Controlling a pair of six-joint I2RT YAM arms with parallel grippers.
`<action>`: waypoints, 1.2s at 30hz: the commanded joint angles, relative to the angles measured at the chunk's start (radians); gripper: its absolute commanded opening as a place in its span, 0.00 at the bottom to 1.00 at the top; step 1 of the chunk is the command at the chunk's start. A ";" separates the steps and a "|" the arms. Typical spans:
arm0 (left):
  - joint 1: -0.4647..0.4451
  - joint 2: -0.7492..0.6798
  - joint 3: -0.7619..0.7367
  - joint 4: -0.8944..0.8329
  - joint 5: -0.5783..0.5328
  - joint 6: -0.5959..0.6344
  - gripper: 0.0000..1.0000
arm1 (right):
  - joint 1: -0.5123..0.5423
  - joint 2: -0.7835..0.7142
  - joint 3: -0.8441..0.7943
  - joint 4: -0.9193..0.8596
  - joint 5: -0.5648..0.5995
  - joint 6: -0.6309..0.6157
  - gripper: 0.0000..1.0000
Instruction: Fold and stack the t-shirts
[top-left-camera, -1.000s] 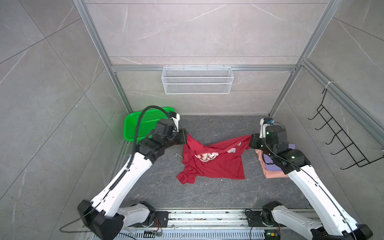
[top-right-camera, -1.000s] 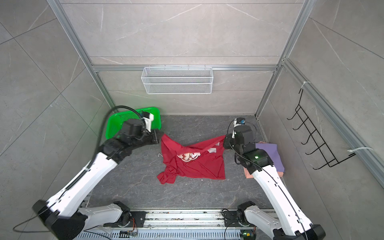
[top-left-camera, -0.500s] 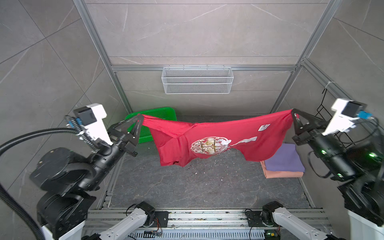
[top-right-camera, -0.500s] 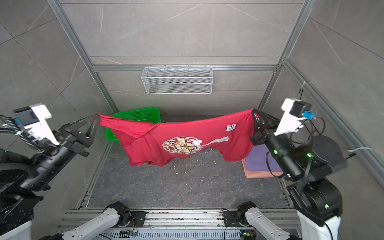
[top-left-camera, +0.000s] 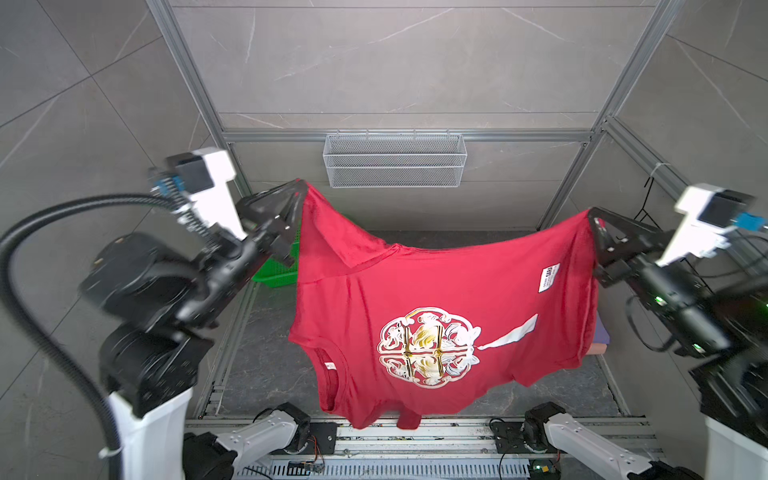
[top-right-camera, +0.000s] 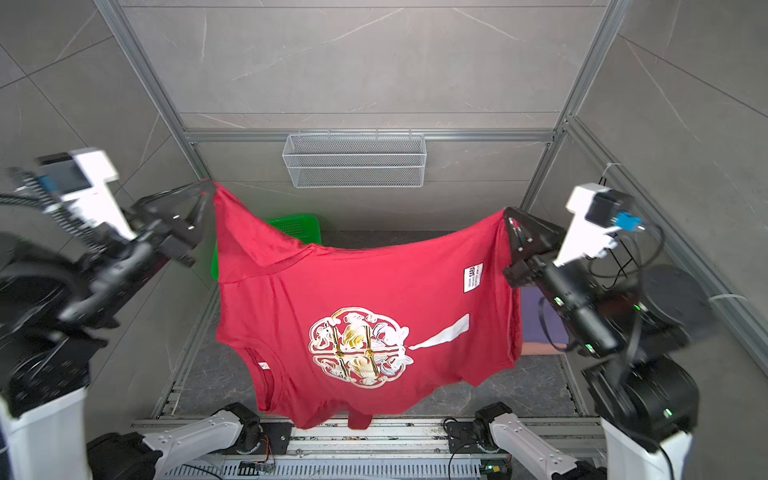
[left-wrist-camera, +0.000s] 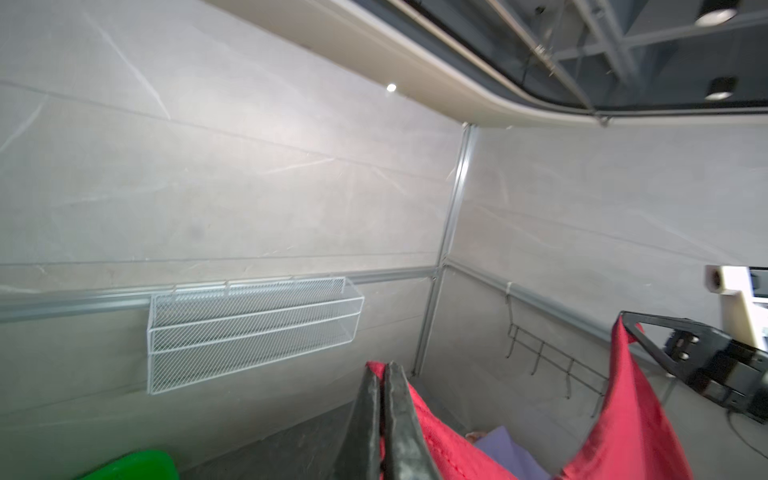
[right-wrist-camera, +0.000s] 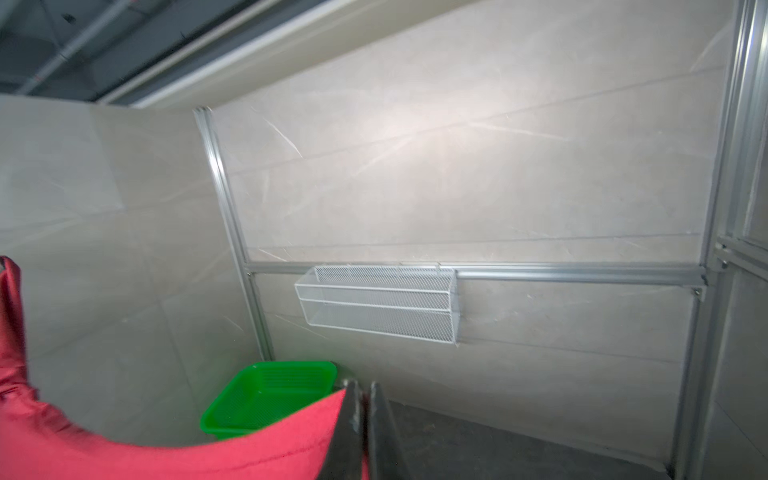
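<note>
Hanging with long axis 9 to 3 o'clock, red shirt (top-left-camera: 436, 286) is clamped at upper corners by closed left gripper (top-left-camera: 301, 185) and right gripper (top-left-camera: 590, 212); collar (top-left-camera: 338, 374) points 7 o'clock.

1. A white wire basket (top-left-camera: 395, 160) hangs on the grey tile back wall (top-left-camera: 395, 62).
2. A silver metal rail (top-left-camera: 519, 135) runs along that wall at the basket's top.
3. The dark stone floor (top-left-camera: 266, 365) lies below the basket.
4. Black wall hooks (left-wrist-camera: 557, 353) hang on the side wall, right of the basket.
</note>
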 joint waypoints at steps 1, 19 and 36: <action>0.001 0.142 -0.032 0.032 -0.087 0.049 0.00 | -0.004 0.097 -0.109 0.026 0.109 -0.049 0.00; 0.135 1.147 0.196 0.050 0.089 -0.094 0.00 | -0.086 1.045 -0.222 0.166 0.247 0.026 0.00; 0.249 1.354 0.252 0.324 0.027 -0.352 0.00 | -0.172 1.323 0.085 0.102 0.191 0.110 0.00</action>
